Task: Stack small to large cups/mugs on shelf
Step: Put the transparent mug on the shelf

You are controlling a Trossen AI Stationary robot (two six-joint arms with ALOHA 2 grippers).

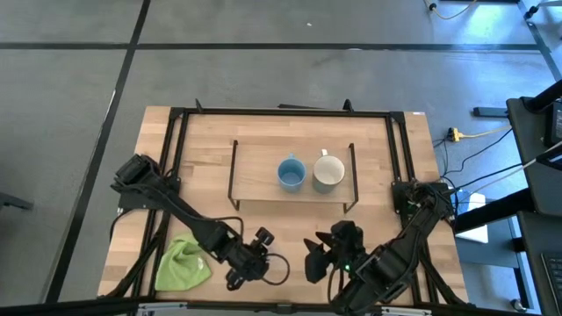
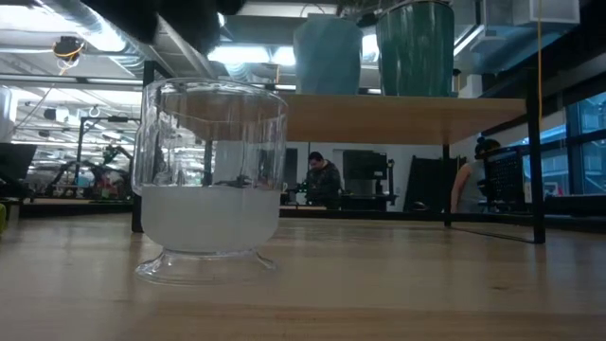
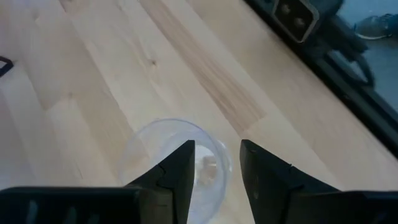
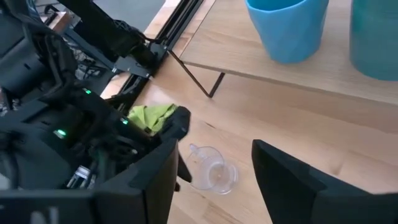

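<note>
A small clear glass cup [image 2: 210, 180] stands upright on its foot on the tabletop near the front edge. My left gripper [image 3: 216, 149] is open just above it, with the cup's rim [image 3: 221, 155] under the gap between the fingers; I see no touch. It also shows in the high view [image 1: 257, 250]. My right gripper [image 4: 216, 146] is open and empty to the right of the cup [image 4: 211, 171], and shows in the high view [image 1: 320, 254]. A light-blue mug [image 1: 291, 173] and a teal-green mug [image 1: 328, 173] stand side by side on the shelf [image 1: 255, 171].
A green cloth [image 1: 183, 263] lies crumpled at the table's front left, beside my left arm. The shelf's black wire legs [image 4: 214, 84] stand on the tabletop behind the cup. A black frame [image 1: 281, 112] runs around the table. Bare board lies on the shelf left of the blue mug.
</note>
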